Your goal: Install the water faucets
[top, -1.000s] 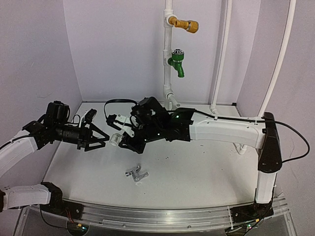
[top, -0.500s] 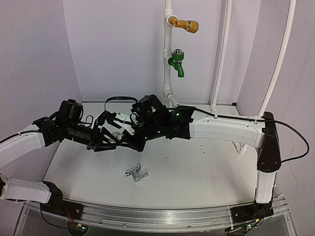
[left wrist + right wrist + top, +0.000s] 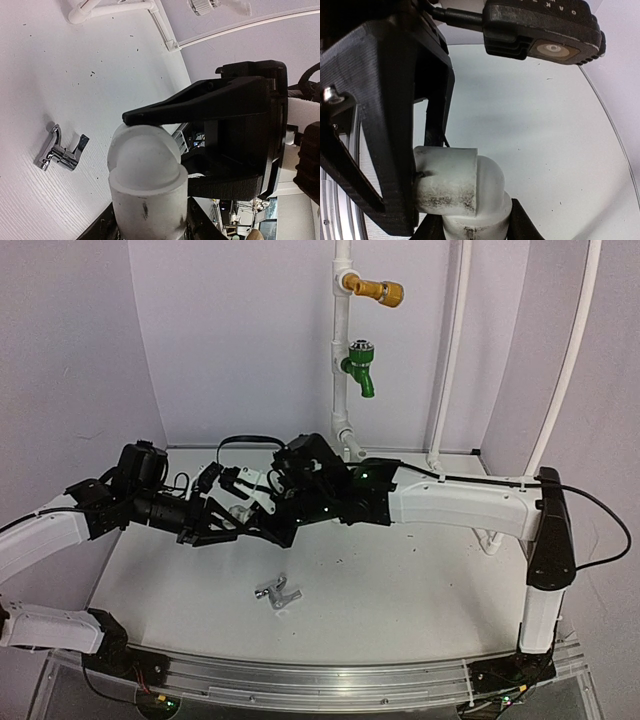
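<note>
A short white plastic fitting (image 3: 238,512), an elbow with a round socket, hangs above the table at centre left, between both grippers. My right gripper (image 3: 246,506) is shut on one end of the fitting (image 3: 462,187). My left gripper (image 3: 230,520) is shut on the other end (image 3: 146,175), with a dark finger pressed on each side. In the left wrist view the right gripper's black fingers (image 3: 200,102) reach over the elbow. The shiny silver tap (image 3: 277,594) with its lever handle lies loose on the table nearer the front, also in the left wrist view (image 3: 61,150).
A white upright pipe (image 3: 342,330) at the back wall carries a yellow-brass tap (image 3: 378,289) and a green tap (image 3: 360,365). Two more white pipes (image 3: 450,350) run up at the right. The table is enclosed at the back and sides by pale flat walls.
My left arm has swung right to the fitting held by the right gripper, and its jaws have closed on it. The right gripper stayed shut. The silver tap has not moved.
</note>
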{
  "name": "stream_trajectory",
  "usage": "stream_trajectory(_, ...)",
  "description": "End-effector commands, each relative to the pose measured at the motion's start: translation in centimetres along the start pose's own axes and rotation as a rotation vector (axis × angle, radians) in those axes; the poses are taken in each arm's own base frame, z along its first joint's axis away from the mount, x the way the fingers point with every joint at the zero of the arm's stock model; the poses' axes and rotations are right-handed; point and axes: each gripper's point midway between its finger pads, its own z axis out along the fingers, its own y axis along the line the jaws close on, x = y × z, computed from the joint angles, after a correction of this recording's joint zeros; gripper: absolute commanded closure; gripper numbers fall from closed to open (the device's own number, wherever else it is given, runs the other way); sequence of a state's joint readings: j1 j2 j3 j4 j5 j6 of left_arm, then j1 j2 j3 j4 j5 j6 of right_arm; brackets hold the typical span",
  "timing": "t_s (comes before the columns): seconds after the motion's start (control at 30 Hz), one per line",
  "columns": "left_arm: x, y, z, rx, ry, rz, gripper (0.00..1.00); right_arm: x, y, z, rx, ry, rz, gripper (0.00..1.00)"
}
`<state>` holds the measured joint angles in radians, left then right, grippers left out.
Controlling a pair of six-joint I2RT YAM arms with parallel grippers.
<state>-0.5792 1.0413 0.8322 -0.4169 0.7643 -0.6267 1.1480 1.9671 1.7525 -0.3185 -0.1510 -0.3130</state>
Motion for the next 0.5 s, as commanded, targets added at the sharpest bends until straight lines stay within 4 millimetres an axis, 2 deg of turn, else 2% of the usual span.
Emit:
stream_trajectory(0.0, -3.4, -3.5, -1.7, 0.056, -0.151, 0.116, 0.61, -1.7, 1.2, -1.8, -0.023, -0.055, -0.013, 0.82)
stream_trajectory(0.2, -4.4, -4.2, -2.3, 0.057, -0.201, 0.123, 0.56, -1.9, 1.0, -1.8, -0.013, -0.061, 0.006, 0.83)
stream_trajectory(0.47, -4.9, -2.6, -1.2, 0.018, -0.194, 0.08, 0.58, -3.4, 0.0, -2.3, 0.032, -0.103, 0.081, 0.87)
